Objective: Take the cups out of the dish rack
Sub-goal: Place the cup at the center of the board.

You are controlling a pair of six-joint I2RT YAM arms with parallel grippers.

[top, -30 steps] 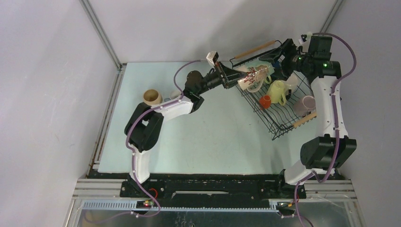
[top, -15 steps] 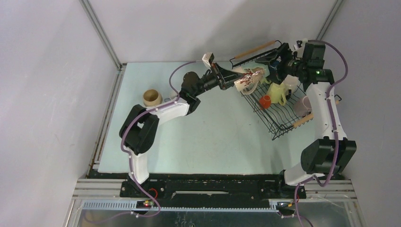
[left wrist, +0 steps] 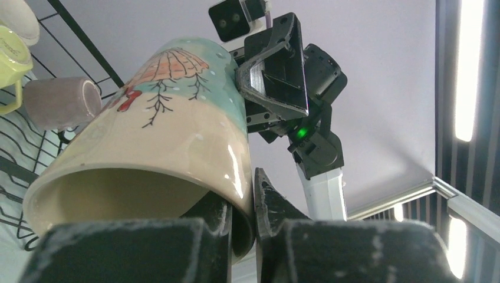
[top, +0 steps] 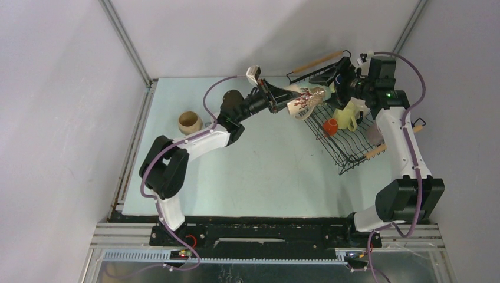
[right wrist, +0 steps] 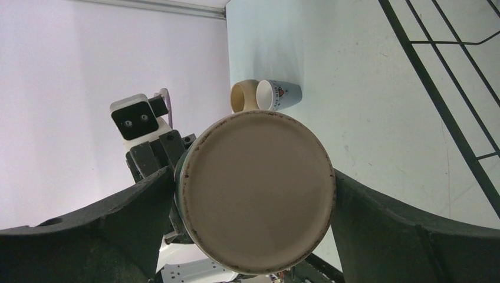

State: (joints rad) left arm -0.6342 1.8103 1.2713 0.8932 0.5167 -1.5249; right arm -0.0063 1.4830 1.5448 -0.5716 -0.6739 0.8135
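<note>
Left gripper (left wrist: 252,196) closed on the rim of the floral-printed mug (left wrist: 159,135): one finger inside the mouth, one outside, the wall pinched between them; both fingers are cut off by the lower frame edge. Right gripper (right wrist: 255,197) with jaws spread wide, one close on either side of the mug's flat base; whether they touch its sides cannot be made out. The mug lies near-horizontal in the air between the two grippers, above the left edge of the dish rack (top: 346,154). In the rack: a yellow-green mug (top: 348,112) and a mauve cup (left wrist: 59,101), part-hidden from above by the right arm (top: 407,141). On the table (top: 265,171), side by side: a tan cup (top: 190,122) and a white cup (right wrist: 278,94), the latter concealed from above by the left arm (top: 200,138).
</note>
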